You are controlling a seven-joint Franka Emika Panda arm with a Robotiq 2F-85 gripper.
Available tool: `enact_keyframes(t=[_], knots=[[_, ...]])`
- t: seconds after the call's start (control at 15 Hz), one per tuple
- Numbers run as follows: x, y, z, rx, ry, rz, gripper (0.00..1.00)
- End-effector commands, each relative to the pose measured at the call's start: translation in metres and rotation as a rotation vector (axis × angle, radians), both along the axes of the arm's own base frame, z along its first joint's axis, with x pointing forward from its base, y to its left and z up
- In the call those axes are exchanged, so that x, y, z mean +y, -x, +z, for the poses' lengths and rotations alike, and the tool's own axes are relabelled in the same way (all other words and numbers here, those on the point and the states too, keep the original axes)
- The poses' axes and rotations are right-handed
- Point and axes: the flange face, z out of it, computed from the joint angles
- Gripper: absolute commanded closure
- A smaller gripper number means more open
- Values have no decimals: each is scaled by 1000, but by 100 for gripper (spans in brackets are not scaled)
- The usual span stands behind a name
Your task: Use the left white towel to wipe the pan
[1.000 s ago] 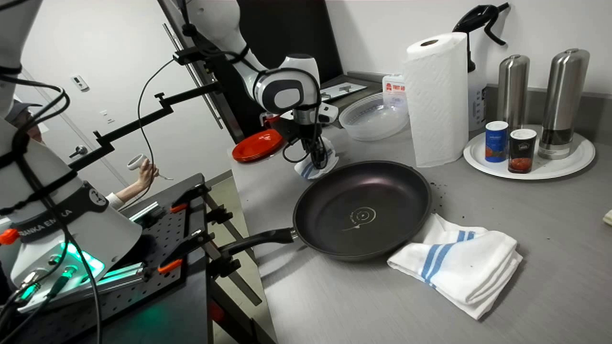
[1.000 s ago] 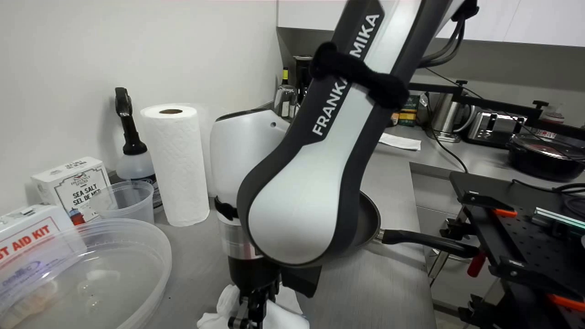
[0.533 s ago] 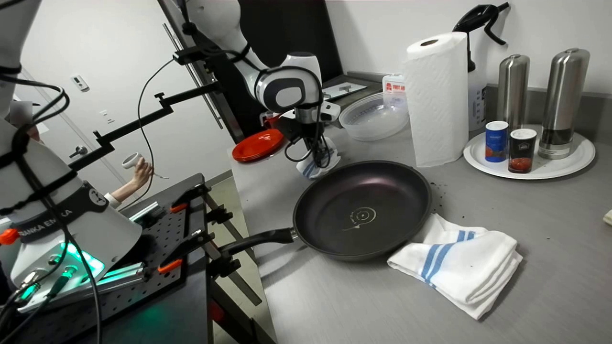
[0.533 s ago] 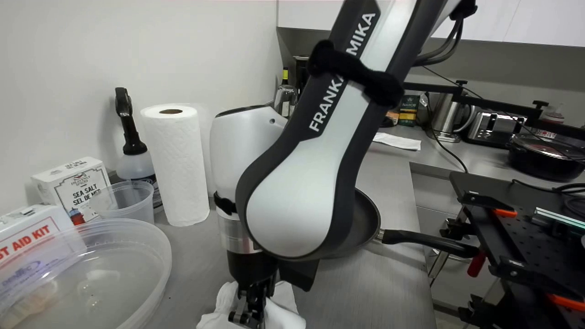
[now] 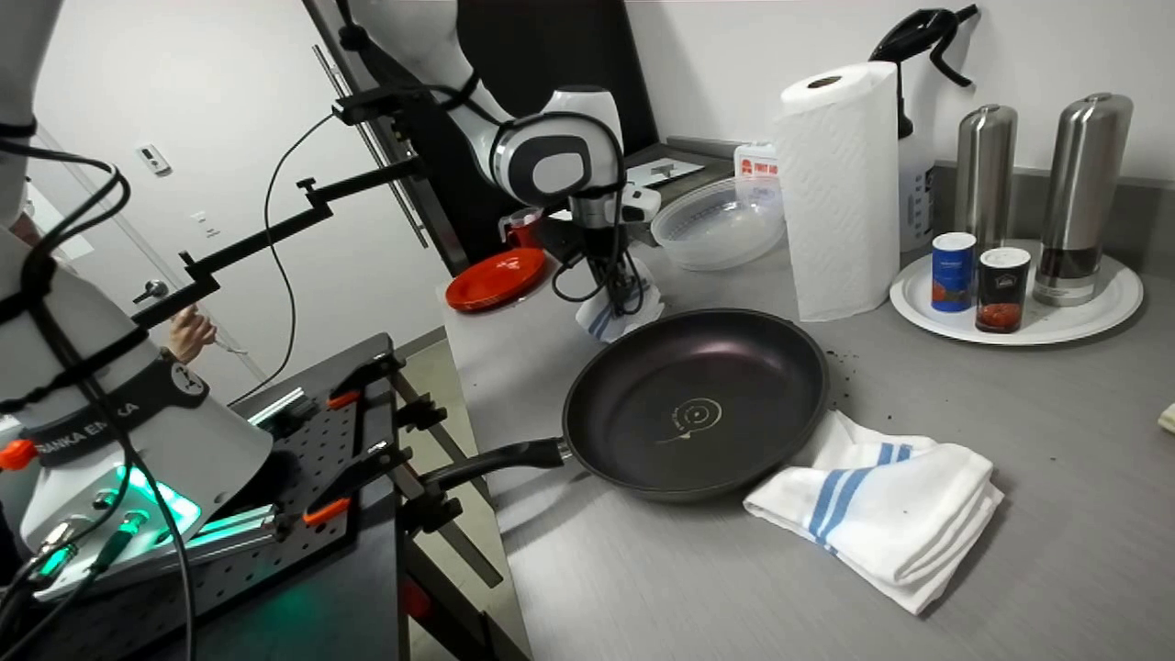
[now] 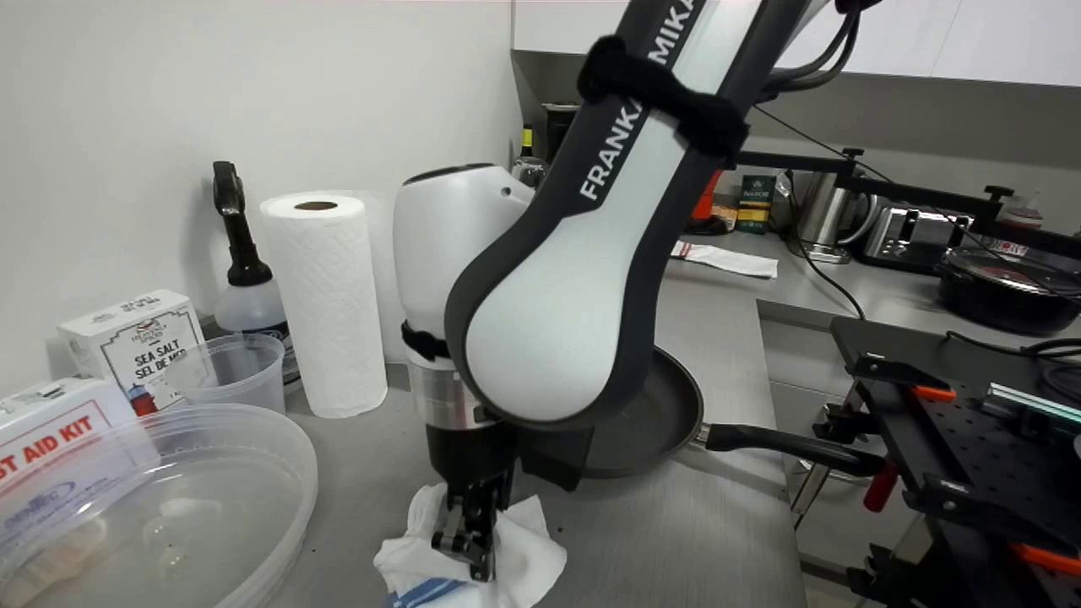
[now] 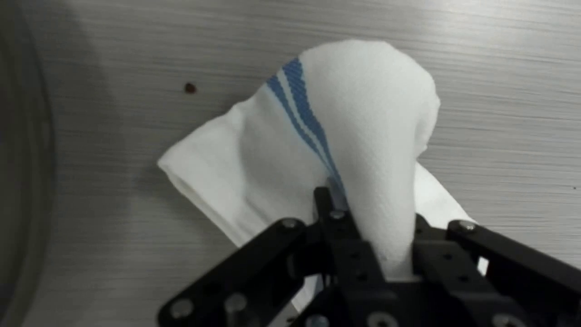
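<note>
In the wrist view my gripper [image 7: 372,213] is shut on the left white towel [image 7: 376,104], a bunched white cloth with blue stripes. A thick fold of it rises between the fingers [image 7: 323,204]. Both exterior views show the towel [image 6: 536,557] around the tips of the gripper [image 6: 475,557]; whether its lower edge rests on the counter I cannot tell. Right beside it lies the pan [image 5: 734,381], round, black and bare inside, its handle [image 5: 514,456] reaching past the counter edge. In the wrist view only the pan's rim [image 7: 45,150] shows, at the left.
A bigger folded striped towel [image 5: 904,514] touches the pan's near side. A paper-towel roll [image 5: 837,197] stands behind the pan, with a clear plastic tub [image 5: 721,225] and red plates [image 5: 496,278] close to the arm. A white plate [image 5: 1092,317] holds grinders and small jars.
My arm has risen a little and shifted slightly toward the pan. The towel has come along with the gripper, and more of its blue stripe shows. The pan has stayed put.
</note>
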Motion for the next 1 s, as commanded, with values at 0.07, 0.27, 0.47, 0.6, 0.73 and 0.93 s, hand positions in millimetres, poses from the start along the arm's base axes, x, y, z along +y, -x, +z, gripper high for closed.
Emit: enact_keyframes(t=[0.07,0.27,0.47,0.6,0.73,0.93], knots=[[-57,5,65,32,72,23,96],[-88,1,115,38,76,2,96],[-108,-3,164,27,58,-13,96],[-120,-6,190,17,55,-26,96],[-135,-8,209,9,61,-45,96],[-161,-11,227,-12,74,-86,96]])
